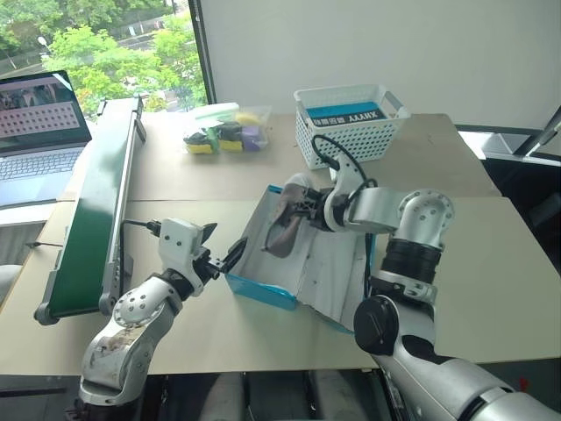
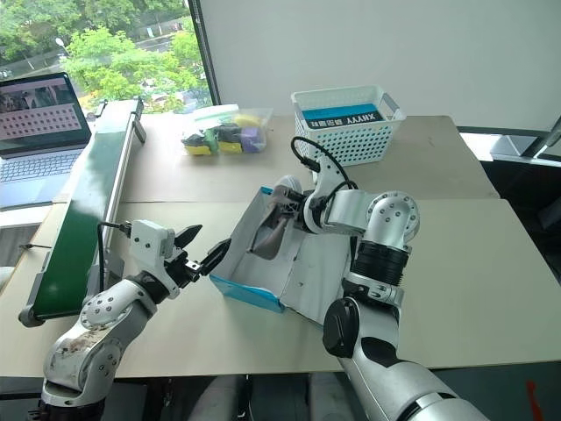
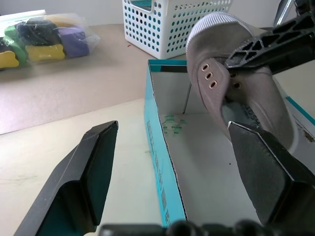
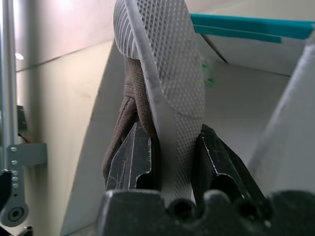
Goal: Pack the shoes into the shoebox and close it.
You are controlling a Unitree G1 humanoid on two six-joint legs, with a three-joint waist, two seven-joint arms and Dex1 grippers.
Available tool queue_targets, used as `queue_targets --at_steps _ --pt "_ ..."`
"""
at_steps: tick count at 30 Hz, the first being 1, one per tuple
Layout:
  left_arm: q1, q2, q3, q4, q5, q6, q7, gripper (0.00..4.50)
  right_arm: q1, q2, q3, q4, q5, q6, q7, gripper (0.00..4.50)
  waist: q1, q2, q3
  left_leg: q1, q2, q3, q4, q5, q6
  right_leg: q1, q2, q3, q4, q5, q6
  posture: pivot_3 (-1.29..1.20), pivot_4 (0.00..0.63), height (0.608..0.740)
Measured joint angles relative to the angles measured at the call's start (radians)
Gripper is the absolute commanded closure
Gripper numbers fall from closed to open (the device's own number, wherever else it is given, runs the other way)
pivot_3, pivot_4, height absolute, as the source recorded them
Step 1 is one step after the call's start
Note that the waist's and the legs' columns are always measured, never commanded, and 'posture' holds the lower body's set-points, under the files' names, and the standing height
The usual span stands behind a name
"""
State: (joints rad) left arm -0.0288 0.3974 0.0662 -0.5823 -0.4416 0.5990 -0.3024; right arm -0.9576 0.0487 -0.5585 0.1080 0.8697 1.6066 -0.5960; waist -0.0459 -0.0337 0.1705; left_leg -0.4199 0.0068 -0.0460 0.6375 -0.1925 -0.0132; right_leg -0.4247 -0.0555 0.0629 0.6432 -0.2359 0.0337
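Grey shoe, white sole textured; shoebox blue outside, white inside; white lattice basket; bagged items maybe yellow, purple.

Upside-down white lettering "XMYYY" on a blue card in the white basket, laptop screen text unreadable

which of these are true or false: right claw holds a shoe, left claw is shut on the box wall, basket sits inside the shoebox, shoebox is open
1. The right claw holds a grey shoe over the shoebox. True.
2. The left claw is shut on the box wall. False: it is open beside the box.
3. The white basket sits inside the shoebox. False: it stands on the table behind it.
4. The shoebox is open. True.
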Motion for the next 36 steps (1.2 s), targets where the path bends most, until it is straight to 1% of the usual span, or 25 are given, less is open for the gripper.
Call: queue_targets --at_steps 5,11,13,14,15,16,17,19,21,22,26,29,33,35,36 --pt "-0.006 -0.018 -0.022 0.009 0.011 -0.012 -0.002 0.67 -0.001 -0.047 0.045 0.019 0.018 0.0 -0.086 3.61 -0.002 0.0 0.0 0.0 0.0 0.0 0.0 0.0 0.0 0.0 0.0 0.0 -0.001 0.0 0.0 0.0 0.15 0.738" --pt "-0.007 -0.019 -0.02 0.008 0.011 -0.011 0.006 0.67 -0.001 -0.033 0.075 0.057 0.018 0.0 -0.136 3.61 -0.001 0.0 0.0 0.0 0.0 0.0 0.0 0.0 0.0 0.001 0.0 0.0 -0.001 0.0 0.0 0.0 0.15 0.738" --pt "-0.007 -0.019 -0.013 0.006 0.011 -0.01 0.008 0.53 -0.001 -0.021 0.075 0.064 0.019 0.0 -0.152 2.89 -0.001 0.0 0.0 0.0 0.0 0.0 0.0 0.0 0.0 0.001 0.0 0.0 -0.001 0.0 0.0 0.0 0.15 0.738" --pt "-0.007 -0.019 -0.009 0.006 0.011 -0.009 0.009 0.53 -0.001 -0.014 0.074 0.071 0.022 0.0 -0.161 2.72 -0.001 0.0 0.0 0.0 0.001 0.0 0.0 0.0 0.0 0.001 0.001 0.0 -0.001 0.0 0.0 0.0 0.15 0.738" --pt "-0.007 -0.019 -0.008 0.005 0.011 -0.009 0.012 0.53 0.0 -0.009 0.074 0.079 0.027 0.0 -0.172 2.28 -0.001 0.0 0.0 0.0 0.001 0.0 0.0 0.0 0.0 0.001 0.001 0.0 -0.001 0.0 0.0 0.0 0.15 0.738" --pt "-0.007 -0.019 -0.007 0.004 0.011 -0.009 0.014 0.53 0.003 -0.006 0.074 0.082 0.03 0.0 -0.179 2.02 -0.001 0.0 0.0 0.0 0.001 0.0 0.0 0.0 0.0 0.001 0.0 0.0 -0.001 0.0 0.0 0.0 0.15 0.738" --pt "-0.006 -0.02 -0.007 0.003 0.011 -0.009 0.016 0.53 0.004 -0.003 0.073 0.082 0.039 0.0 -0.186 1.58 -0.001 0.0 0.0 0.0 0.0 0.0 0.0 0.0 0.0 0.001 0.0 0.0 -0.001 0.0 0.0 0.0 0.15 0.738" --pt "-0.003 -0.023 -0.008 -0.001 0.011 -0.009 0.018 0.53 0.004 -0.003 0.072 0.082 0.047 0.0 -0.195 1.09 -0.001 0.0 0.0 0.0 0.0 0.0 0.0 0.0 0.0 0.001 0.0 0.0 -0.001 0.0 0.0 0.0 0.15 0.738" --pt "0.0 -0.028 -0.008 -0.005 0.011 -0.01 0.02 0.53 0.004 -0.002 0.07 0.082 0.048 0.0 -0.201 0.22 0.0 0.0 0.0 0.0 0.0 0.0 0.0 0.0 0.0 0.001 0.0 0.0 -0.001 0.0 0.0 0.0 0.15 0.738" --pt "0.001 -0.03 -0.009 -0.008 0.012 -0.01 0.022 0.53 0.004 -0.004 0.069 0.083 0.048 0.0 -0.201 0.03 0.0 0.0 0.0 0.0 0.0 0.0 0.0 0.0 0.0 0.001 0.0 0.0 -0.001 0.0 0.0 0.0 0.15 0.738" --pt "0.002 -0.036 -0.011 -0.009 0.013 -0.01 0.027 0.53 -0.008 -0.026 0.075 0.083 0.029 0.0 -0.179 0.03 -0.001 0.0 0.0 0.0 0.0 0.0 0.0 0.0 0.0 0.001 0.001 0.0 -0.001 0.0 0.0 0.0 0.15 0.738" --pt "0.003 -0.039 -0.01 -0.009 0.015 -0.012 0.029 0.53 -0.039 -0.039 0.088 0.074 -0.008 0.0 -0.12 0.03 -0.003 0.0 0.0 0.0 0.001 0.0 0.0 0.0 0.0 0.0 0.001 0.0 -0.001 0.0 0.0 0.0 0.15 0.738" --pt "0.002 -0.051 0.01 0.0 0.035 -0.031 0.051 0.53 -0.099 -0.098 0.188 0.015 -0.05 -0.017 0.012 0.03 -0.004 0.001 0.0 0.0 0.001 0.0 0.0 0.0 0.001 0.0 0.001 0.0 -0.001 0.0 0.0 0.0 0.15 0.738" --pt "0.001 -0.054 0.046 0.014 0.048 -0.038 0.07 0.53 -0.118 -0.143 0.269 -0.026 -0.082 -0.055 0.098 0.03 -0.004 0.001 0.0 0.0 0.001 0.0 0.0 0.0 0.001 0.0 0.001 0.0 -0.002 0.0 0.0 0.0 0.15 0.738" --pt "0.001 -0.056 0.06 0.018 0.051 -0.042 0.079 0.53 -0.123 -0.151 0.287 -0.035 -0.093 -0.067 0.121 0.03 -0.004 0.001 0.0 0.0 0.001 0.0 0.0 0.0 0.001 0.001 0.001 0.0 -0.002 0.0 0.0 0.0 0.15 0.738"
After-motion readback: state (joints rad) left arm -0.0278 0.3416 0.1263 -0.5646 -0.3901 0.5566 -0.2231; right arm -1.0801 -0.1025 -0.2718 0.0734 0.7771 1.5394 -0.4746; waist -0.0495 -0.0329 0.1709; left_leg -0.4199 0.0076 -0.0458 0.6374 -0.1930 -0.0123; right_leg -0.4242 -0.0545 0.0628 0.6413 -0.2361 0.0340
